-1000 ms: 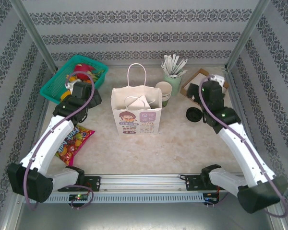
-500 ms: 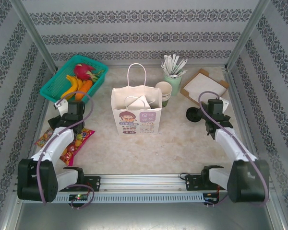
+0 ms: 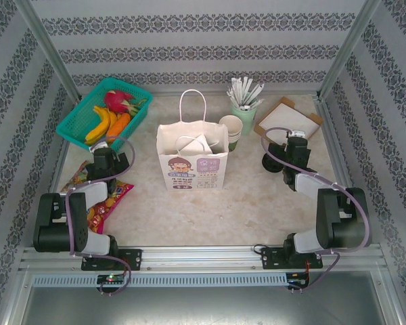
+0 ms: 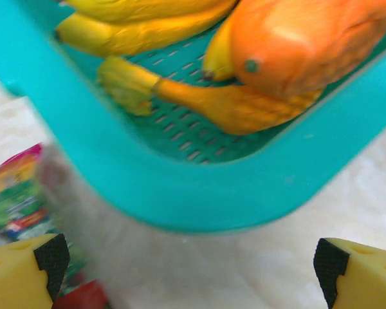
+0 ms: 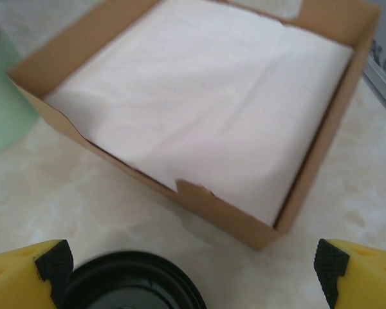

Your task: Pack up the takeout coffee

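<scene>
While the coffee (image 3: pixel 272 161) is standing on the bench (image 3: pixel 243 203) outside the paper bag (image 3: pixel 193 162), the job is looking to me as if it is only at the reaching stage. The right hand (image 5: pixel 193 273) is hanging low by the cup, its yellow fingers (image 5: pixel 357 270) spread wide with nothing between them. Seen from its wrist, the black lid (image 5: pixel 132 283) is showing just beneath it, toward its left finger. The box of napkins (image 5: pixel 199 109) is lying straight ahead of it, and a pale green cup (image 5: pixel 3 90) is standing ahead to its left. The left hand (image 4: pixel 193 270) is gaping empty too, pointing at the green basket (image 4: pixel 180 199) of fruit just ahead, with a snack packet (image 4: pixel 13 193) lying to its left. It is seeming to play no part in this step.

To my eye the right hand is aiming past the cup rather than at it. So the next move is calling for it to draw back and drop until the fingers are straddling the cup's body under the lid. Then it is needing to close gently, since a paper cup is likely to crush or tip. After that comes an upright carry to the bag's open top, well off to the hand's left, steering clear of the stack of cups (image 3: pixel 230 132) beside the bag.
</scene>
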You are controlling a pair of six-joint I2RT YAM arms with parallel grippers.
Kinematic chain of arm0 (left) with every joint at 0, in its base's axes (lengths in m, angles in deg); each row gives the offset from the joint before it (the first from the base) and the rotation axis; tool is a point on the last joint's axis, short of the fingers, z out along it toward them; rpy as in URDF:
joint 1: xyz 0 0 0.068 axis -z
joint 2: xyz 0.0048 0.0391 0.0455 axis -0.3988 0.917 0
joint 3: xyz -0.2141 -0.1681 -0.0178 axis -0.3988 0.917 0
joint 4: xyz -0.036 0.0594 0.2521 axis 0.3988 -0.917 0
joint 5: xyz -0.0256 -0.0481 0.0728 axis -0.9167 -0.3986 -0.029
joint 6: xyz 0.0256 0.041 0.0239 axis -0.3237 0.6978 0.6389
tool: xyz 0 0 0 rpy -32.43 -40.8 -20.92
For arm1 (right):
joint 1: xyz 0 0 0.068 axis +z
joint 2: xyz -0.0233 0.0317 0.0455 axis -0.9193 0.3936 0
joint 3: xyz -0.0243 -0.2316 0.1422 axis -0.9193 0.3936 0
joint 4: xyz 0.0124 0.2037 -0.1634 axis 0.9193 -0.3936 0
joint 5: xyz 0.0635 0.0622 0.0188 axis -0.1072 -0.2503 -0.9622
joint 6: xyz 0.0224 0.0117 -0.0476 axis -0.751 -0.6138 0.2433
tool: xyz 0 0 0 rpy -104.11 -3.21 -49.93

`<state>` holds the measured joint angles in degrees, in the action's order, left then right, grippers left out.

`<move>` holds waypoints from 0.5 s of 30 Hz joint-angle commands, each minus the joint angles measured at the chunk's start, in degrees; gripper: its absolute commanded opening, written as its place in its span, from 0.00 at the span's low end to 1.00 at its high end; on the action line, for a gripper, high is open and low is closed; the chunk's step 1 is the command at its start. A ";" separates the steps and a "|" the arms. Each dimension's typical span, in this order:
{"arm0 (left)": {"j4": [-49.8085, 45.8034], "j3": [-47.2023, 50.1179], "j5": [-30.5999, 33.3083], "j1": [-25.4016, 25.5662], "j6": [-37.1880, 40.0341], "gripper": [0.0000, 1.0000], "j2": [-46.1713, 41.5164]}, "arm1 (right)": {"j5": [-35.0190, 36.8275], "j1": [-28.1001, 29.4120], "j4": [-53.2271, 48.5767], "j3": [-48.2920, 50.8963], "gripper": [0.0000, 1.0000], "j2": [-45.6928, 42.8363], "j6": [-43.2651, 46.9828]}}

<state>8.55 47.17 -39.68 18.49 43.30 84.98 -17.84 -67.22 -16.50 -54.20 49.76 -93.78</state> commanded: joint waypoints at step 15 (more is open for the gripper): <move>29.77 5.17 -9.18 4.27 10.62 1.00 8.98 | -2.23 2.78 29.79 10.82 0.98 4.10 6.35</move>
<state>37.13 56.22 -52.22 20.65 51.75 93.50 -21.56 -64.69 6.03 -43.45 53.58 -87.57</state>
